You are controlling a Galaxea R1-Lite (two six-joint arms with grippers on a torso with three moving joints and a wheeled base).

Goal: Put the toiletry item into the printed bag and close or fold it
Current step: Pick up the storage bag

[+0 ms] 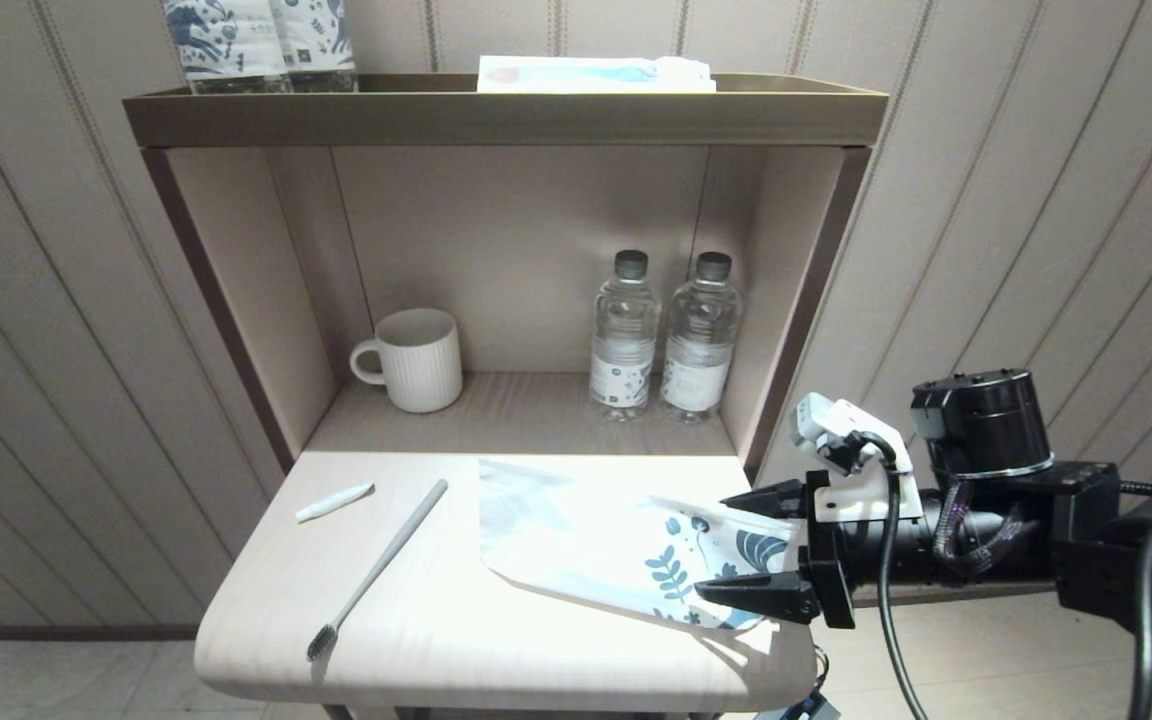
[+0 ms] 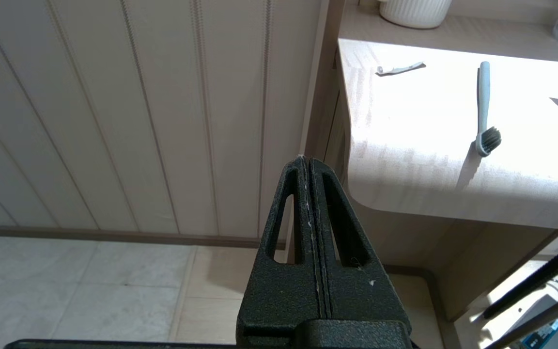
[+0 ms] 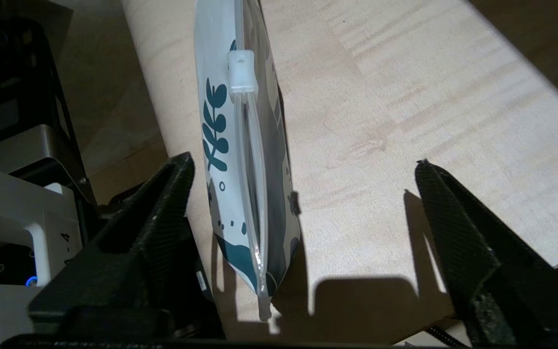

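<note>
Right gripper spread wide at printed bag, table's right edge | we should pinch the zip rim squarely | left gripper clenched, parked.

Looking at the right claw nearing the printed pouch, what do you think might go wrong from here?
1. The open right claw straddles the soft white leaf-printed pouch at the pale wooden tabletop's edge; closing could push it off.
2. The pouch's white zip slider sits partway along, so its mouth may be too narrow.

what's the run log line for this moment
right gripper: open, jaws astride printed bag zip end | toothbrush: on table | left gripper: shut, parked
</note>
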